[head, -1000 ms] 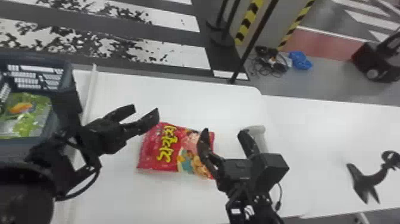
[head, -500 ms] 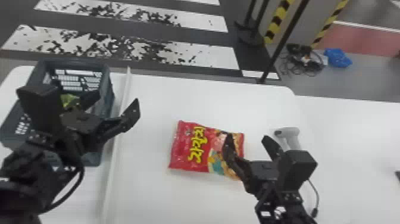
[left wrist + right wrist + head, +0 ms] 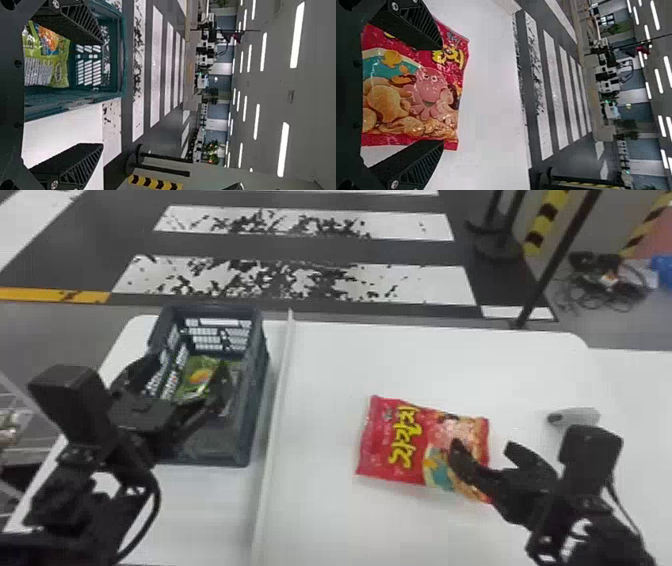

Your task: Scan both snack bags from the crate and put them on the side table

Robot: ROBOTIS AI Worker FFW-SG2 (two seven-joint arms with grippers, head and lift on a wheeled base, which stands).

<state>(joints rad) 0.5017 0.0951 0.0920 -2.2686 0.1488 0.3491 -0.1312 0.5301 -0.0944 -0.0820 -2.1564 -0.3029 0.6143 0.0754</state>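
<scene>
Pictured with left pincer [image 3: 191, 365] spread wide over a dark crate [image 3: 256, 395] with a green snack bag [image 3: 200, 377] inside, and right pincer [image 3: 482, 446] parted at the right-hand end of a red snack bag [image 3: 387, 440] on the white worktop [image 3: 325, 515]. Between crate and red bag, a narrow strip [image 3: 272, 440]; to the right, a grey scanner [image 3: 577, 416]. Beyond, a white-striped floor [image 3: 375, 252].

Big yellow letters [image 3: 398, 458] were on the red bag [image 3: 369, 450] by the right hand [image 3: 484, 446]. The green bag [image 3: 200, 376] by the left hand [image 3: 187, 366] had blurry print [image 3: 37, 73].
</scene>
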